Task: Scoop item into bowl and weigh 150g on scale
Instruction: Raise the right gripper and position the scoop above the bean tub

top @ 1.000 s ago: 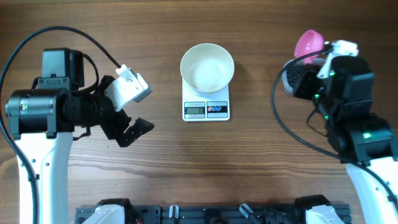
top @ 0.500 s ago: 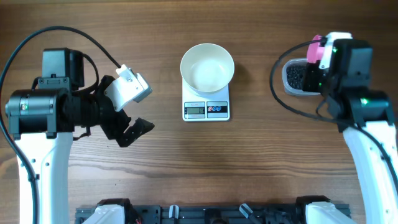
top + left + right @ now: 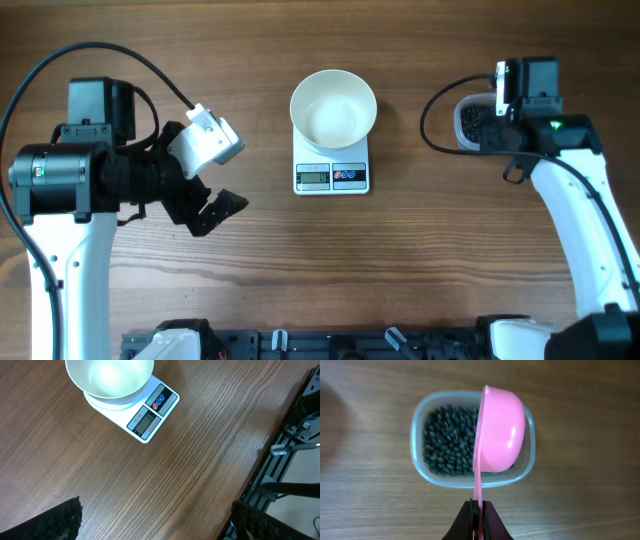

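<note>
R gripper (image 3: 479,509) clamped on pink scoop (image 3: 501,435) handle, cup edge-on over clear tub (image 3: 418,467).
Roll cup level, dig into beans (image 3: 445,445), lift slow. L gripper (image 3: 157,521) wide open, empty.

A wooden bench (image 3: 320,270) fills the overhead view. It is medium brown, with fine darker grain running left to right. A black metal frame (image 3: 340,345) with small silver clips runs along its near edge. In the left wrist view the wood ends at the right, where black rails and a silver bracket (image 3: 281,449) stand. Behind them lies a pale surface (image 3: 302,470), too little of it shown to name. The light is soft and even. In the right wrist view 1 blurred shadow (image 3: 335,420) darkens the wood at the left.
</note>
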### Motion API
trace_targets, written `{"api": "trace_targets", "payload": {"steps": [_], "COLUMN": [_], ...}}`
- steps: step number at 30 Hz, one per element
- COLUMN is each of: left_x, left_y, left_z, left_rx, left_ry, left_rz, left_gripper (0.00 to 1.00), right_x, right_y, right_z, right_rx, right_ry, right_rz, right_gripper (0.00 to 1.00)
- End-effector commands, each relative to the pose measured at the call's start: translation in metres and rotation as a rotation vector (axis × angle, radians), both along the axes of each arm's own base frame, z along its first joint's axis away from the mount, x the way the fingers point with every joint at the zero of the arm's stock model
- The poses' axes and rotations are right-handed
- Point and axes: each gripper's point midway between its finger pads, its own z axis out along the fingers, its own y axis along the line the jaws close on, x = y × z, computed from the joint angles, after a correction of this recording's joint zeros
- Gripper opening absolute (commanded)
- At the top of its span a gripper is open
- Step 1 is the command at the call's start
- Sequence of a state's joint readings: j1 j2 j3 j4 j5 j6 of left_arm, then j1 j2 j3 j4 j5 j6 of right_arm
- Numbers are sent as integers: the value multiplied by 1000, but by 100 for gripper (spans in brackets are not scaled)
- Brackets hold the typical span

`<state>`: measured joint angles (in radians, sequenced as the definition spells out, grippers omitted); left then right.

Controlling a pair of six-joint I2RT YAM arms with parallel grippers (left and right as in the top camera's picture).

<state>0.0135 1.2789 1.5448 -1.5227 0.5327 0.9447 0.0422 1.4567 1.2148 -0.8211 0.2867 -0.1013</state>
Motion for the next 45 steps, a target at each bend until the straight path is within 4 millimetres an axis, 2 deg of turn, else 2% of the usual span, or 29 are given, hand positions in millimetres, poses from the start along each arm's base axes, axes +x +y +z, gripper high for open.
{"api": "trace_targets", "payload": {"steps": [1, 7, 13, 18, 30, 33, 38, 45], "left_x": [-1, -1, -1, -1, -1, -1, -1, -1], "left_y": [0, 0, 0, 0, 0, 0, 0, 0], "left_z": [7, 7, 7, 7, 7, 7, 7, 7], "left_rx": [-4, -4, -4, -4, -4, -4, -4, -4], "left_ry": [-30, -30, -30, -30, -30, -30, -30, -30], "left_rz": [-5, -5, -5, -5, -5, -5, -5, -5], "left_gripper": [100, 100, 100, 100, 100, 100, 100, 100], "right_x": [5, 3, 4, 5, 7, 7, 9, 6], "right_y": [-11, -17, -32, -32, -36, -32, -10, 8], "right_z": [0, -6, -19, -32, -45, -50, -61, -67], "right_rx": [-83, -139, -234, -243, -279, -258, -127, -10], "right_ry": [28, 75, 140, 181, 225, 236, 233, 237], "right_rz": [16, 53, 31, 50, 64, 76, 130, 135], "right_gripper": [4, 4, 4, 4, 4, 4, 4, 4]}}
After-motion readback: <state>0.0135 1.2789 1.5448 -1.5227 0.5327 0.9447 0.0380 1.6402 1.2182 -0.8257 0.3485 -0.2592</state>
